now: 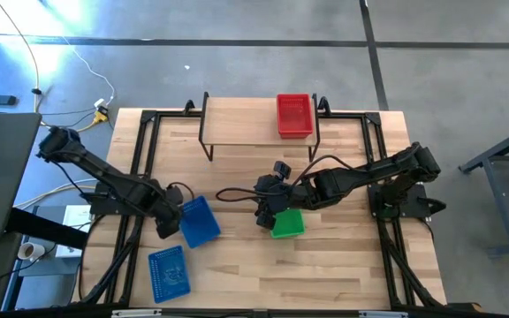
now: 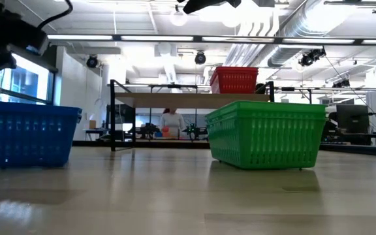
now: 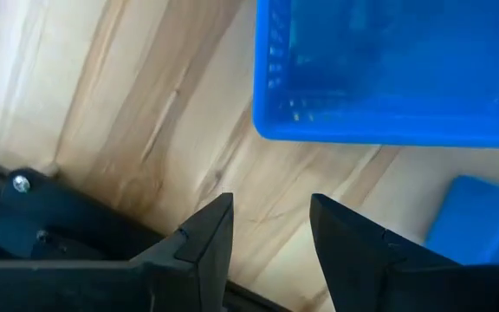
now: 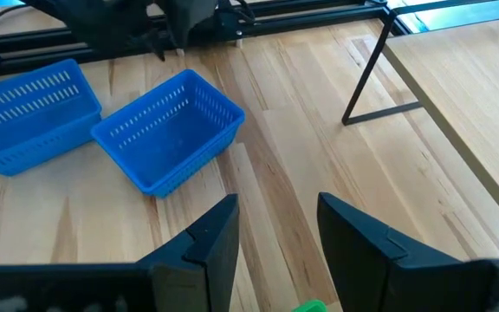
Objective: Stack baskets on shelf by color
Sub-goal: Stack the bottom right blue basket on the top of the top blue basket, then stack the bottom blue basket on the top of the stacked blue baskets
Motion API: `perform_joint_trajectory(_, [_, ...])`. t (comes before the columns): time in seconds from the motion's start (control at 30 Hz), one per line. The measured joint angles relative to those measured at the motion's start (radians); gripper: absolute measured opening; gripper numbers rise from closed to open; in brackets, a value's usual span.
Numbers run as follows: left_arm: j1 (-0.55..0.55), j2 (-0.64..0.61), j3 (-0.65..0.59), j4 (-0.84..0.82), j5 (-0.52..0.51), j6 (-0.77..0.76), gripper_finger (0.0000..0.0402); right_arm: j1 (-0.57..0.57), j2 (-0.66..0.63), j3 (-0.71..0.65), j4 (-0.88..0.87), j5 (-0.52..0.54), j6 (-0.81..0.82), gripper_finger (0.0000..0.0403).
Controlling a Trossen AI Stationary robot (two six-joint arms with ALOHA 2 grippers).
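High view: red basket (image 1: 294, 116) sits on shelf (image 1: 237, 124) right end; green basket (image 1: 287, 223) mid-table under right gripper (image 1: 268, 215), two blue baskets (image 1: 199, 221) by left gripper (image 1: 166, 226). Both grippers' fingers spread, empty.

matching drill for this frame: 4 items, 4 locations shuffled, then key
1. red basket
2. green basket
3. left tool
4. lower blue basket

a. under the right tool, mid-table
b. near the table's front edge, left side
c. right end of the shelf
d. beside the upper blue basket, empty

Pairs: 1-c, 2-a, 3-d, 4-b
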Motion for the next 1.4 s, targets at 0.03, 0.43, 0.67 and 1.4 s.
perform_joint_trajectory(0.03, [-0.004,0.021,0.000,0.000,0.003,-0.004,0.0145,0.000,0.000,0.000,0.000,0.000,0.000,0.0145])
perform_joint_trajectory(0.43, [0.039,0.226,0.000,0.022,-0.077,0.020,0.0145,0.000,0.000,0.000,0.002,-0.016,0.002,0.0145])
perform_joint_trajectory(0.67, [0.078,0.257,0.000,0.061,-0.144,0.038,0.0145,0.000,0.000,0.000,0.003,-0.021,0.002,0.0145])
perform_joint_trajectory(1.4, [0.192,0.248,0.015,0.175,-0.198,0.150,0.0145,0.000,0.000,0.000,0.006,-0.024,0.000,0.0145])
